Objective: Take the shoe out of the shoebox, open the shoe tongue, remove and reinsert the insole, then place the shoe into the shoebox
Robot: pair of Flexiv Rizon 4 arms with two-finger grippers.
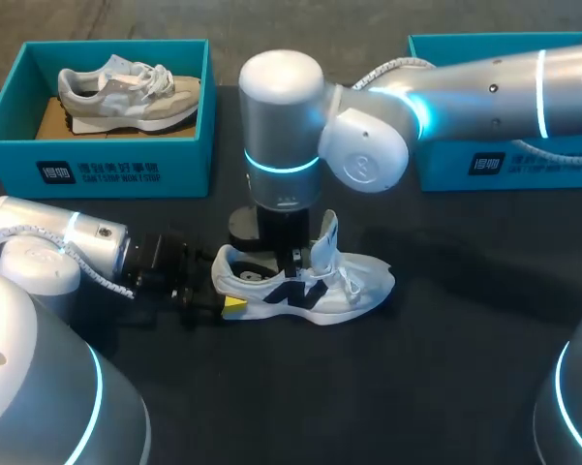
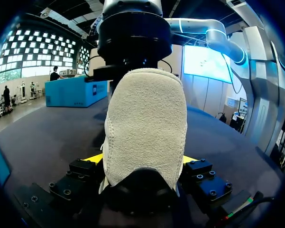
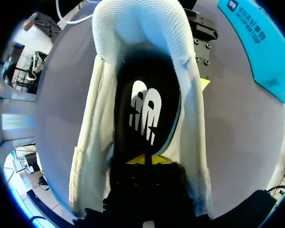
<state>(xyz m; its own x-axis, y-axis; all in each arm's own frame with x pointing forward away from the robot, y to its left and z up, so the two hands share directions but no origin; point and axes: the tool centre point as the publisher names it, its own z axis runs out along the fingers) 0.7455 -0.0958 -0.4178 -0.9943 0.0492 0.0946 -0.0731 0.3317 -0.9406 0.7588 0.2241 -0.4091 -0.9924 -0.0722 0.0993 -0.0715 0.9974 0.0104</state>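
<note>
Plainly the white shoe (image 1: 310,289) is out of its box. It stands on its sole on the black table (image 1: 445,387), toe toward our right, in the middle between our two arms. Its tongue (image 1: 327,237) stands lifted, and down the open mouth the dark insole (image 3: 144,111) lies flat in the footbed, so we judge the insole step to be in hand.

We expect the shoe to be light, with a soft mesh upper that gives under pressure and a firmer heel and sole. The heel is the sound place to steady it. The thin, floppy insole is best pinched at an edge, where it can peel up.

Our left gripper (image 2: 143,161) lies low along the table from our left, its yellow-tipped fingers (image 2: 97,158) pressed to either side of the heel, clamping it. Our right arm comes in from the right and turns its wrist straight down over the shoe, so our right gripper (image 3: 144,160) dips into the opening just behind the tongue. It is all but closed.

Well behind, the left shoebox (image 1: 97,170) holds a grey shoe (image 1: 126,92), and the right shoebox (image 1: 504,165) sits partly hidden by our right arm.
</note>
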